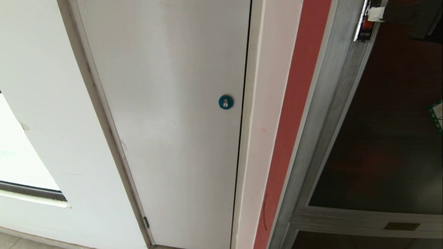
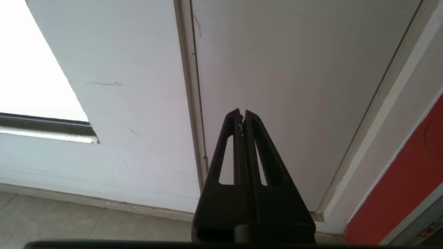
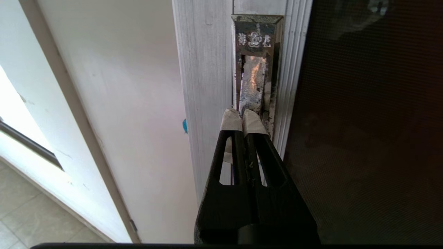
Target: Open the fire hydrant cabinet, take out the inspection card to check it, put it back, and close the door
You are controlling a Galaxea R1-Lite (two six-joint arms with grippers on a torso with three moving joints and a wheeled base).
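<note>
Up right, the right gripper (image 3: 242,114), clenched and empty, has its taped tips at the latch (image 3: 256,65) on the door (image 3: 373,138); left gripper (image 2: 242,116) clenched, facing the white door (image 2: 294,86).

Daylight blows out window (image 1: 20,155); dark glass (image 1: 387,138) dim.

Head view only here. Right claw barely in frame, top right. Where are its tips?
Observer: The right claw is shut, with its taped tips at the lower end of the recessed metal latch in the silver frame of the door.
Operator: Anything held?
Observer: Nothing. The fingers are pressed together with nothing between them.
Operator: Left arm? Not in my view.
Observer: The left claw is shut and empty. It points at the white door, low down near the floor.
</note>
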